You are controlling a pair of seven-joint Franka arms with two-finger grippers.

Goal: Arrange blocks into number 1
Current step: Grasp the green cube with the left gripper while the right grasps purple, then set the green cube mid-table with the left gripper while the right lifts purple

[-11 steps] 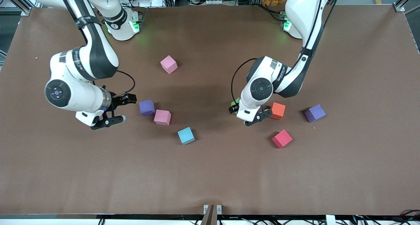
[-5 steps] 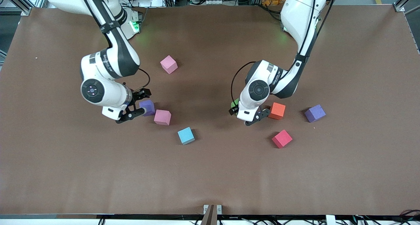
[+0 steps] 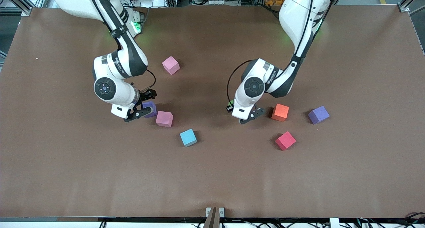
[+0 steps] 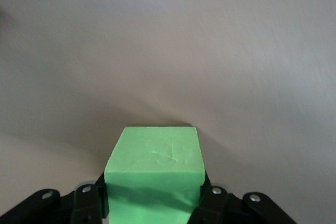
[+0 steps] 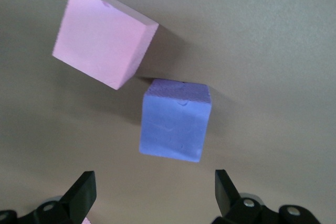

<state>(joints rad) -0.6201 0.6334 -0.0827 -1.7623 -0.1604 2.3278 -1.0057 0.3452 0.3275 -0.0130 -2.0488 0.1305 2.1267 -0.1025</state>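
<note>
Above the purple block (image 5: pixel 176 120), the right gripper (image 5: pixel 152 192) stood wide open; the left gripper (image 4: pixel 152 203) had clamped the green block (image 4: pixel 155 166)

no readable text or labels

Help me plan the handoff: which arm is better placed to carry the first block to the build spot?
Left. Its gripper is shut on the green block; the right gripper is open over the purple block, gripping nothing.
</note>
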